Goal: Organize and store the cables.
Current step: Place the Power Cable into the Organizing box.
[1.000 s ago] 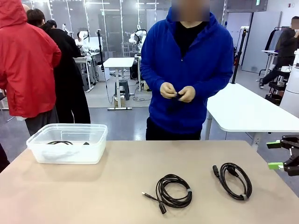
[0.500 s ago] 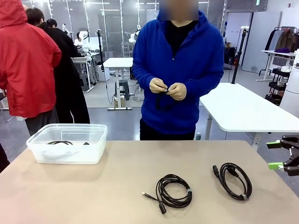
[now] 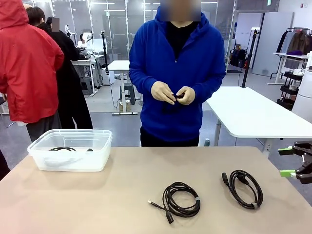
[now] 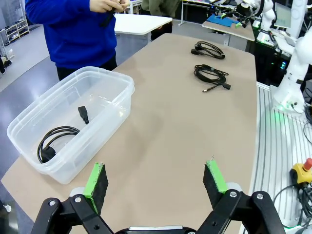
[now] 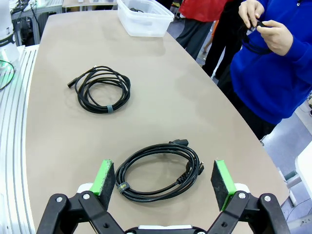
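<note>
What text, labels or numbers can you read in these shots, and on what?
No text can be read in these shots.
Green sign high at the back: too small to read.
Strap on a coiled cable: faint yellowish marks, too blurred to read.

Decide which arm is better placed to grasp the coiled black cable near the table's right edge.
Right. The right gripper, open, points at that coiled black cable; the left gripper hangs beside the clear plastic bin.
</note>
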`<action>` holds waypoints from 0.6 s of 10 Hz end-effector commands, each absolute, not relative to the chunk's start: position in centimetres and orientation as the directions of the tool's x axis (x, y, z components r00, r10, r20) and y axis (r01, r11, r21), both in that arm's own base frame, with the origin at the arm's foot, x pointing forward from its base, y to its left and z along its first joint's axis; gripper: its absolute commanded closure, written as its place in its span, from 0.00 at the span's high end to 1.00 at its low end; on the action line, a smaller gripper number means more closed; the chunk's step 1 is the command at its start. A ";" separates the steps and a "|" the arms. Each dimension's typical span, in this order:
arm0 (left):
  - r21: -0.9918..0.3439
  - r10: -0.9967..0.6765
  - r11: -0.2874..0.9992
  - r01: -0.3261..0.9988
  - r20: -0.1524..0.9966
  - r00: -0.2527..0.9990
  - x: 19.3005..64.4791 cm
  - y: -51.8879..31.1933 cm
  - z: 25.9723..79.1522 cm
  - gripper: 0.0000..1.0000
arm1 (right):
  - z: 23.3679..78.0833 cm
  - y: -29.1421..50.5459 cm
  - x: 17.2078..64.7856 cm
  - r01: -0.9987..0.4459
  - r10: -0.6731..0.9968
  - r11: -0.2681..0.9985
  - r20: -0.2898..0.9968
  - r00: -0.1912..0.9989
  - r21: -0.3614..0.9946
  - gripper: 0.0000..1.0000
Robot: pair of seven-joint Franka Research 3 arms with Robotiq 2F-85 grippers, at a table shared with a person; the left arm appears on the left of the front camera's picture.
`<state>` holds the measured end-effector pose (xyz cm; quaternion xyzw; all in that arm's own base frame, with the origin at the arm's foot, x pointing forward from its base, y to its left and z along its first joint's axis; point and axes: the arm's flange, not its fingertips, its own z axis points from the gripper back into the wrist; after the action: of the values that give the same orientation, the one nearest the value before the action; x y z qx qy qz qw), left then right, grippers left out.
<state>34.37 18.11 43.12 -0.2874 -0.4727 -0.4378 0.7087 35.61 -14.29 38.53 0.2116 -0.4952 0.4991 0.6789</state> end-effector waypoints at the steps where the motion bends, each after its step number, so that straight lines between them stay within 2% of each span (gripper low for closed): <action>1: 0.014 -0.336 0.482 0.876 0.927 0.169 34.4 17.6 43.2 1.00 | 41.4 -13.2 35.9 -0.894 0.549 0.370 0.836 -0.008 -0.252 1.00; 4: 0.014 -0.336 0.482 0.876 0.927 0.169 34.4 17.6 43.2 1.00 | 45.6 -9.3 35.9 -0.944 0.750 0.247 0.660 0.043 -0.220 1.00; 6: 0.014 -0.336 0.482 0.876 0.927 0.169 34.4 17.6 43.2 1.00 | 47.5 -6.3 35.8 -0.977 0.849 0.170 0.523 0.078 -0.130 1.00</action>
<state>34.37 18.08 43.11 -0.2874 -0.4725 -0.4379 0.7088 36.04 -7.56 46.62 0.1172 -0.3071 0.6144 0.7173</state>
